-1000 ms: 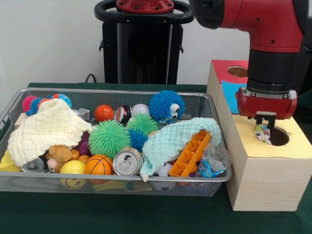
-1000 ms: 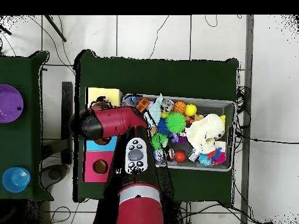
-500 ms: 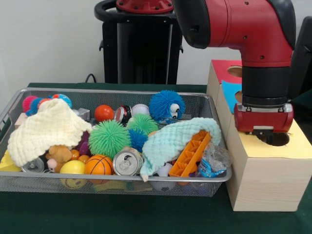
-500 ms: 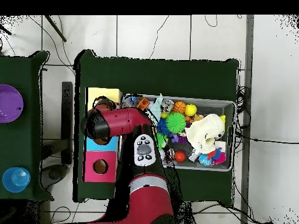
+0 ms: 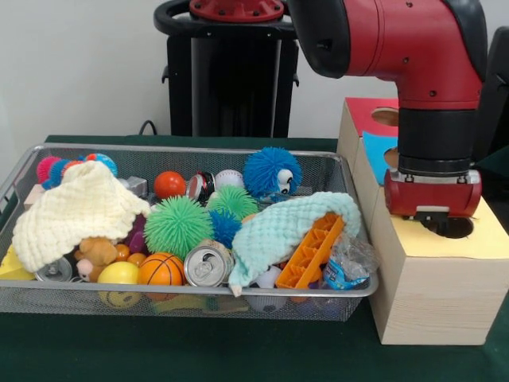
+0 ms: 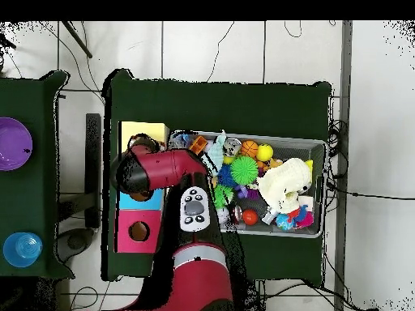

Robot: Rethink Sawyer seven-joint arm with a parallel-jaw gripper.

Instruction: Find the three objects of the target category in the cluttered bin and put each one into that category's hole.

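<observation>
My gripper (image 5: 433,215) reaches down into the round hole (image 5: 456,227) in the yellow top of the wooden box (image 5: 429,294), with the red wrist covering most of it. Nothing shows beneath it. In the wire bin (image 5: 16,179) lie a silver can (image 5: 207,265), a second can (image 5: 54,270) under the cream cloth (image 5: 75,208), and a crumpled clear plastic piece (image 5: 347,263) at the right corner. From overhead the arm (image 6: 158,168) covers the gripper and some of the box's yellow part (image 6: 144,131).
The box also has a blue section (image 5: 372,151) and a red section with a hole (image 5: 387,117). The bin holds spiky balls, a mint cloth (image 5: 282,227), an orange plastic piece (image 5: 312,251) and a basketball (image 5: 160,269). A purple plate (image 6: 14,144) and a blue cup (image 6: 23,249) sit on a side table.
One second ago a crumpled wrapper hung from the gripper beside the yellow hole; it is no longer visible. The wrist dropped over the hole.
</observation>
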